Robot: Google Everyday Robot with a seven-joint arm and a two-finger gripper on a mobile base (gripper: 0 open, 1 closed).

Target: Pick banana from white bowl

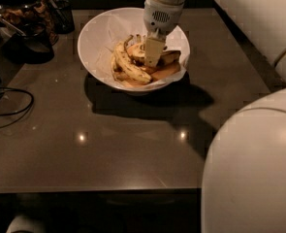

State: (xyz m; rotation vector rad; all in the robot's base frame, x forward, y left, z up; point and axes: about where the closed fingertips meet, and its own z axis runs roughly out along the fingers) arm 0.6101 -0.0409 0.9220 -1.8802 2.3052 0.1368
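Note:
The white bowl stands on the dark table at the back centre, lined with crinkled white paper. Several bananas lie in it. The plump yellow banana with brown bruising lies near the bowl's middle, partly hidden by my gripper. A longer, slimmer spotted banana curves along its left. Orange pieces lie to the right. My gripper reaches down into the bowl from above and sits at the plump banana's middle, touching the pile.
Dark glass jars and a dark cup stand at the back left. A black cable loops on the table's left edge. My white arm fills the lower right of the view.

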